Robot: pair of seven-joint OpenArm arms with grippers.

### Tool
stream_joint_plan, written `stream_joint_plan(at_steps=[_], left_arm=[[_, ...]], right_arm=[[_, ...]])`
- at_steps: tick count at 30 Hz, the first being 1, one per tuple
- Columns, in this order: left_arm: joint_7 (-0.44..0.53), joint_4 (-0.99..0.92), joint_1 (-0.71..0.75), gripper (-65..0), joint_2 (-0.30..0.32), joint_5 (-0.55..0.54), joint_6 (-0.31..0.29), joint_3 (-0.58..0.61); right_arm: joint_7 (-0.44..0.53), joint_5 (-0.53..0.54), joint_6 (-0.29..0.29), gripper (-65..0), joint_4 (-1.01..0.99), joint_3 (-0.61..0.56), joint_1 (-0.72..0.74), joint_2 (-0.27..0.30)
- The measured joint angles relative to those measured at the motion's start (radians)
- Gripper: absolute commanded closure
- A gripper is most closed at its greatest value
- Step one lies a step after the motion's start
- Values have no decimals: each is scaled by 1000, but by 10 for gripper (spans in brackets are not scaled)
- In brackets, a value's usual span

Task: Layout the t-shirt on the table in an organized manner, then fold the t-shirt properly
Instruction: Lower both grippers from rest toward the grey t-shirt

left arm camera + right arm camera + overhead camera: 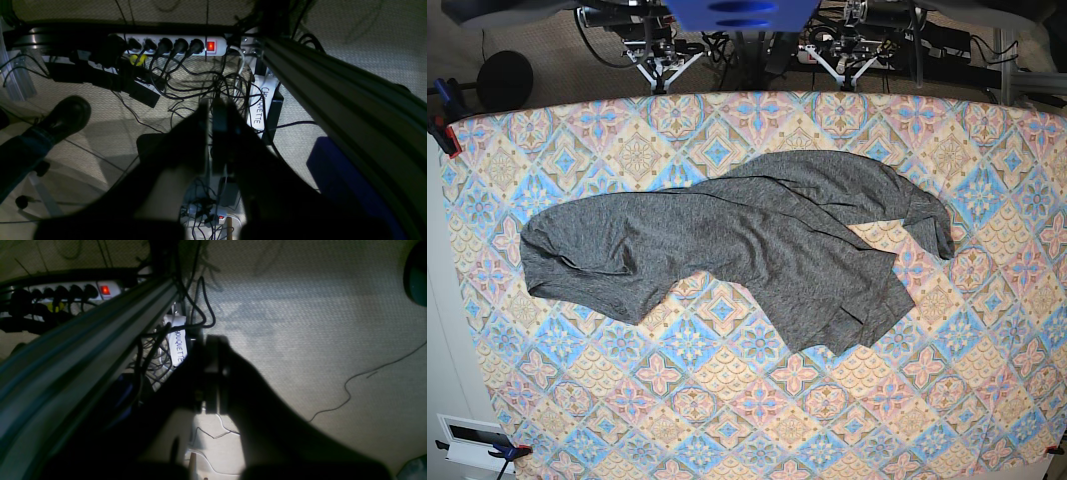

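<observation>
The dark heather-grey t-shirt is lying crumpled and spread diagonally across the middle of the tile-patterned counter. Both arms are hanging beyond its far edge, over carpet and cables. The left gripper and right gripper are showing their fingers pressed together, empty.

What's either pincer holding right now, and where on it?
Nothing. Both the left pincer and right pincer are shut on nothing, pointing at the floor behind the table. The t-shirt lies crumpled and untouched.
</observation>
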State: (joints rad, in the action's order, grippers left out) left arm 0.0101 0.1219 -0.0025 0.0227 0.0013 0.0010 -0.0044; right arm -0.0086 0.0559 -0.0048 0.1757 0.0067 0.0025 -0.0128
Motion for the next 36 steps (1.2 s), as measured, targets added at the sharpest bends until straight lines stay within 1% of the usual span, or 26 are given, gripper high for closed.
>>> stream_joint_plan(at_steps=[12,13,15,17,23,25,28,31,32,34,36], left_arm=[[0,2,5,-24,-1,0,0,0],[2,6,14,-24,-15,0,0,0],[10,49,55,-24,-24,0,7,0],[4,152,140,-24,-25,0,6,0],[-26,575,448,-24,-28,5,3,3],[-79,703,505,-24,-1,1,-5,3],[-113,911,576,-24,16,-2,0,4],[-103,1128,686,-24,56,-4,-2,4],[-119,1183,729,-24,69,-4,-3,5],[-138,1292,794,-24,83,-5,3,5],[-140,1399,849,-24,108,-3,-1,5]], right_arm=[[4,0,0,0,3,0,-3,0],[5,0,0,0,5,0,-11,0],[23,0,0,0,42,0,-54,-3],[8,-2,0,0,138,0,-130,-4],[-16,-5,-2,0,454,-6,-408,-6],[-22,-3,-4,0,544,-6,-467,-6],[1,-4,-3,0,687,-6,-546,-4],[-4,-4,-3,0,850,-6,-652,-4],[-24,-4,-3,0,903,-6,-688,-4],[-98,-6,-3,0,1012,-6,-750,-6],[-146,-6,-2,0,1138,-4,-808,-4]])
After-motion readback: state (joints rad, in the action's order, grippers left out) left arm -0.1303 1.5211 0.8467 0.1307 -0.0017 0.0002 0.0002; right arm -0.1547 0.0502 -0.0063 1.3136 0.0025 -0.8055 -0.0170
